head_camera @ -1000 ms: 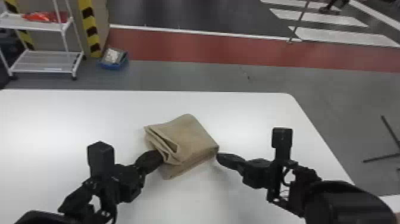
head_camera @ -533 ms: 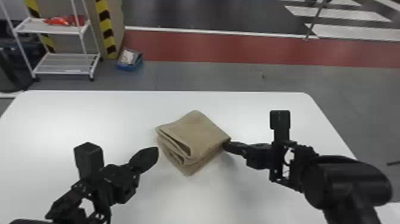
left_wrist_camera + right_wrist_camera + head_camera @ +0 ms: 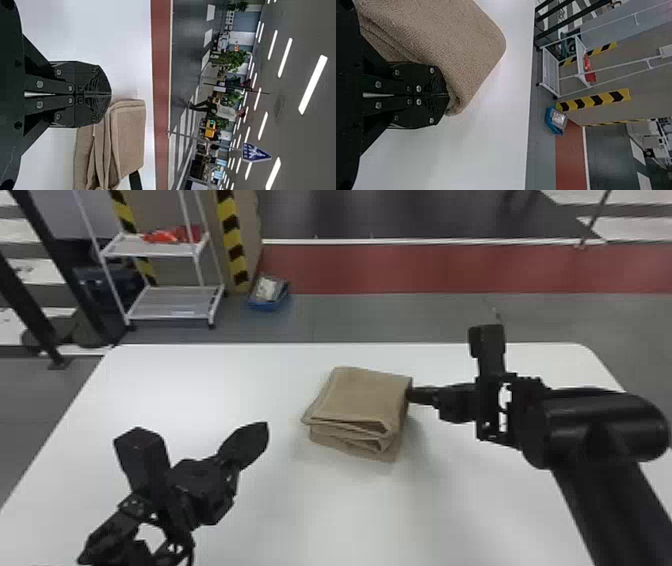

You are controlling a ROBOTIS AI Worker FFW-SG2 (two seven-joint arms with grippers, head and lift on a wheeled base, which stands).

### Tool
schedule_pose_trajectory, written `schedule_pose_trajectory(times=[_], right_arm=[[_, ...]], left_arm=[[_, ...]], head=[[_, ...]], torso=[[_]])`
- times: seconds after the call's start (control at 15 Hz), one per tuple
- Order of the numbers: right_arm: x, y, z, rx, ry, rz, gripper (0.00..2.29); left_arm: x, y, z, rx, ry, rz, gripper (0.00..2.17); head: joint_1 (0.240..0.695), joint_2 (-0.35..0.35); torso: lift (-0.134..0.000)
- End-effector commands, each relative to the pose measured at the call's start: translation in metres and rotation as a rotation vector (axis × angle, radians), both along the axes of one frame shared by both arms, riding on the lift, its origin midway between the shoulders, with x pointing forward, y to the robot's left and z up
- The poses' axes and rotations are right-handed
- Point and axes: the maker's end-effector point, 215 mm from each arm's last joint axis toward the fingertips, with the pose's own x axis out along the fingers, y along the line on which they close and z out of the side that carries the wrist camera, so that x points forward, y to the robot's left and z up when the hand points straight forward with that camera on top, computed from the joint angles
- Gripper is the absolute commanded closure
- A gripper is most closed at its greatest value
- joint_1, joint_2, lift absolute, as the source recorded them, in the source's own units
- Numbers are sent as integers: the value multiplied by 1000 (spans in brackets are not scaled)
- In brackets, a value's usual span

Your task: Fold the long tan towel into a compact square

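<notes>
The tan towel (image 3: 367,395) lies folded into a thick, layered, roughly square stack on the white table. My left gripper (image 3: 264,429) is left of the towel in the head view, apart from it. In the left wrist view my left gripper (image 3: 111,94) has its two fingers together, with the towel (image 3: 128,138) farther off. At the towel's right edge, my right gripper (image 3: 411,395) touches the side of the stack. The right wrist view shows my right gripper (image 3: 448,95) with fingers together, pressed against the rounded towel edge (image 3: 470,47).
The white table (image 3: 165,390) extends around the towel. Beyond its far edge stand a white shelf rack (image 3: 172,302) and a blue bin (image 3: 269,292) on the floor. The end of a black finger shows beside the towel in the left wrist view.
The left gripper has come away from the towel toward the left. My right gripper has come against the towel's right side, and the towel has turned. The head view has shifted too.
</notes>
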Motion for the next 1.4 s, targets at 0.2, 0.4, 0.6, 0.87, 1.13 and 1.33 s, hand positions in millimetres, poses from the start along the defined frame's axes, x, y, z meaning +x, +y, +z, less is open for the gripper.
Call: schedule_pose_trajectory(times=[0.2, 0.4, 0.6, 0.87, 1.13, 1.33], right_arm=[[30, 57, 32, 8, -140, 102, 2175], [27, 69, 28, 14, -123, 116, 2175], [20, 51, 15, 33, -99, 83, 2172], [-7, 4, 50, 55, -185, 15, 1730], [-35, -54, 95, 6, -365, -40, -1], [-56, -79, 120, 33, -499, -76, 39]], left_arm=[[-1, -1, -5, -5, -2, -1, 1997], [0, 0, -9, -4, 2, 0, 1997], [7, 3, -8, -1, -2, 5, 1997], [19, -3, -5, 4, -12, 27, 1990], [32, -7, 16, 12, -102, 59, 701], [37, 0, 45, 39, -215, 110, -2]], head=[[695, 68], [695, 93], [695, 102], [695, 85], [695, 19], [695, -26]], torso=[[-123], [-123], [-123], [-123], [-123], [-123]])
